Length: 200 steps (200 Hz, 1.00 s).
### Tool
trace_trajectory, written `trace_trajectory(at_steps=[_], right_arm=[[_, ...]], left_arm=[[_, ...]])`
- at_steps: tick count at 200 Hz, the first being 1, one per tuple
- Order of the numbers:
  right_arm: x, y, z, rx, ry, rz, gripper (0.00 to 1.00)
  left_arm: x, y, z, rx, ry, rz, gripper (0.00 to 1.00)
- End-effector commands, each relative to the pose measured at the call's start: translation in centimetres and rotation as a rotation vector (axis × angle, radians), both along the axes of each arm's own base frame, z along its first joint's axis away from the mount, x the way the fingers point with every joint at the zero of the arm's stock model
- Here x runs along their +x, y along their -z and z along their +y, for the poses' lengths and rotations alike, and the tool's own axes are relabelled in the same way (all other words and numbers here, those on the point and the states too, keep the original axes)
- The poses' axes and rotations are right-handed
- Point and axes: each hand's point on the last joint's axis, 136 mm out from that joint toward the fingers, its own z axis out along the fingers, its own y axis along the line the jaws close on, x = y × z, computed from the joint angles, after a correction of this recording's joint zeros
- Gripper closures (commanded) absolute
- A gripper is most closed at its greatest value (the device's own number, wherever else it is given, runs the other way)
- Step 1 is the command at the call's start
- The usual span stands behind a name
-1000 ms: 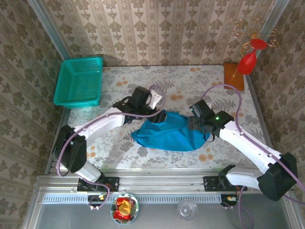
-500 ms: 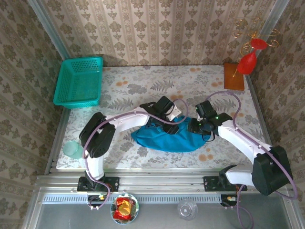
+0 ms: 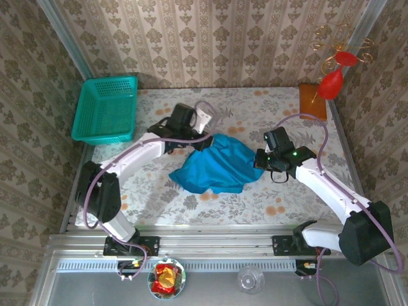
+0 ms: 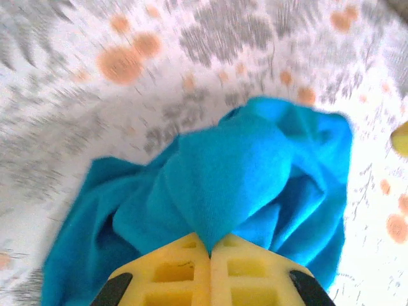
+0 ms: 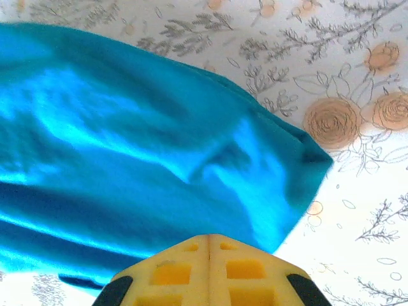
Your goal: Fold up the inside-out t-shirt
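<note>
Left hand (image 4: 210, 242) clamped on bunched blue-teal soft cloth t-shirt (image 3: 217, 167); right hand (image 5: 209, 238) closed, empty, above its edge. Sleeves, collar indistinguishable; left wrist view blurred.

The blue-teal t-shirt (image 3: 217, 164) sits bunched and rumpled near the middle of the flowered table (image 3: 280, 108). It is plain soft cloth without print, its far-left corner drawn into a peak, creased folds sagging toward the near side.

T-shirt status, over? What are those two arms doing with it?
Left tool shut on t-shirt. Right tool shut, empty, over its right end. T-shirt bunched, not folded. Basket well apart, far left.
</note>
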Motion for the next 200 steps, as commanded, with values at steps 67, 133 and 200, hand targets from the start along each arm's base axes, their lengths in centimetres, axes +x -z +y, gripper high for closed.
trace_trajectory(at_steps=[67, 133, 200], right_arm=[[3.5, -5.0, 7.8, 0.395, -0.122, -0.120, 0.30], [5.6, -0.7, 11.1, 0.364, -0.151, 0.022, 0.61], [6.4, -3.9, 6.3, 0.262, -0.018, -0.103, 1.00]], left_arm=[[-4.2, -0.9, 0.1, -0.168, 0.112, 0.091, 0.99], [-4.7, -0.7, 1.1, -0.172, 0.072, 0.079, 0.99], [-1.8, -2.8, 5.2, -0.165, -0.071, 0.011, 0.99]])
